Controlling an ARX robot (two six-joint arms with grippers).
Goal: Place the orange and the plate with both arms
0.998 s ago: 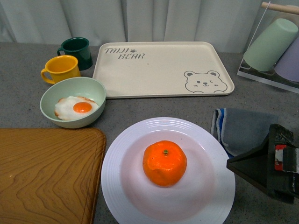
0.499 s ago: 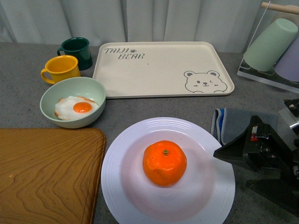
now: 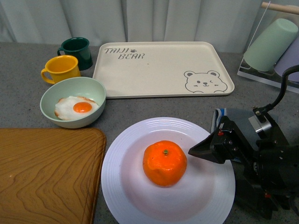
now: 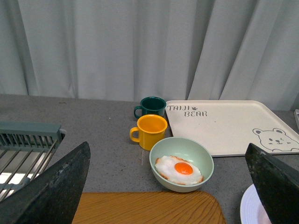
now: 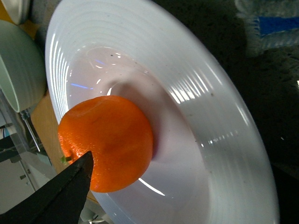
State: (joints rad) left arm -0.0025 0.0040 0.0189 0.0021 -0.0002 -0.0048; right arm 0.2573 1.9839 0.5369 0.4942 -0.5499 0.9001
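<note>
The orange (image 3: 164,163) sits in the middle of the white plate (image 3: 122,149) at the front of the counter. My right gripper (image 3: 198,150) is open and hangs over the plate's right rim, its dark tip just right of the orange. In the right wrist view the orange (image 5: 110,137) lies on the glossy plate (image 5: 210,116), with one dark finger (image 5: 60,196) in front of it. My left gripper (image 4: 167,154) is open and empty, out of the front view. It faces the egg bowl, and a sliver of the plate (image 4: 250,211) shows beside one finger.
A beige bear tray (image 3: 159,67) lies behind the plate. A green bowl with a fried egg (image 3: 72,100), a yellow mug (image 3: 60,68) and a dark green mug (image 3: 77,50) stand at left. A wooden board (image 3: 46,172) is front left; a folded cloth (image 3: 233,123) and a cup rack (image 3: 271,44) are right.
My right gripper has come in from the right edge, moving left over the cloth and the plate's rim toward the orange. The orange and plate have not moved.
</note>
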